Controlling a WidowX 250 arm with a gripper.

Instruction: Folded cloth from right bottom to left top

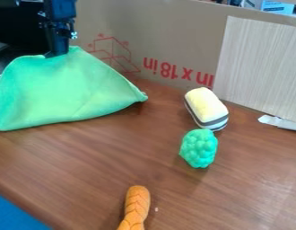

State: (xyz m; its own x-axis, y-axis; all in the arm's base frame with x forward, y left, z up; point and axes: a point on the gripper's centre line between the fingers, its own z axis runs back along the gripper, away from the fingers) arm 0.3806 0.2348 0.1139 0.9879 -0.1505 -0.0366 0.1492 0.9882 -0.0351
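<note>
Black, the one gripper (57,54) hangs at the upper left of the camera view, clenched on the raised upper edge of a single green cloth (60,92). From there the cloth spreads down in a broad tent shape over the left of the brown wooden table (174,197), one corner pointing right. Behind it stands a cardboard panel (156,36) bearing red lettering, upside down, and one red line drawing. Right of the cloth lie two toys: one yellow-and-white piece with dark stripes (206,108) and, just in front of it, one bumpy green piece (199,148). One orange braided piece (137,206) lies nearest the camera. One pale wood-grain board (261,67) stands against the cardboard. Behind, at upper right, one blue-and-white box (277,7) carries small print.
</note>
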